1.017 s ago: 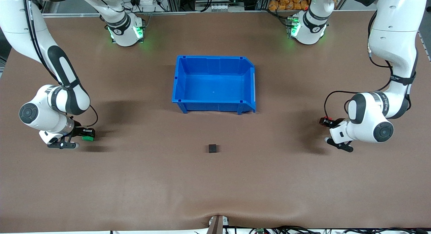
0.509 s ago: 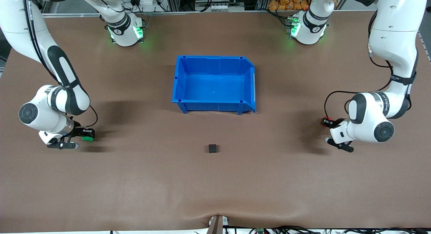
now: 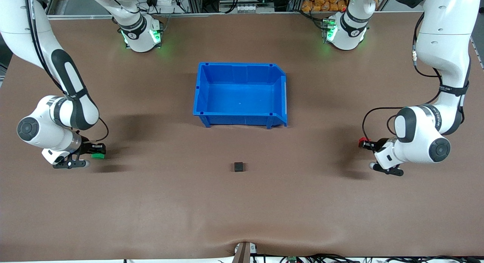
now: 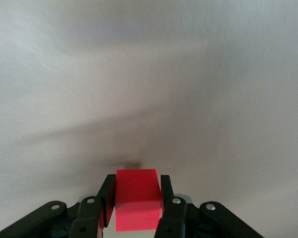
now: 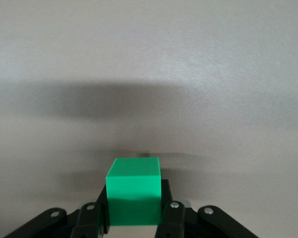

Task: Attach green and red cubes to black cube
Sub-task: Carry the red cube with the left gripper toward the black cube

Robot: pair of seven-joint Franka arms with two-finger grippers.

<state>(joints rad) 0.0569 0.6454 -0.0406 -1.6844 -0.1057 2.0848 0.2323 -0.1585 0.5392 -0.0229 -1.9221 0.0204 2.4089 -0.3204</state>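
Between the arms, a matte black cube (image 3: 238,166) sits on the tabletop; left tool (image 3: 363,143) grips the red cube (image 4: 137,198), right tool (image 3: 99,153) the green cube (image 5: 134,191).

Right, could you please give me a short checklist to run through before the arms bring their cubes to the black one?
1. Right hand shut on the green cube: ok.
2. Left hand shut on the red cube: ok.
3. Black cube free on the table, nearer the front camera than the blue bin: ok.
4. Table between each hand and the black cube bare: ok.
5. Cubes sitting square in the hands: looks ok in the wrist views.
6. Which cube faces carry the attachment: cannot tell.
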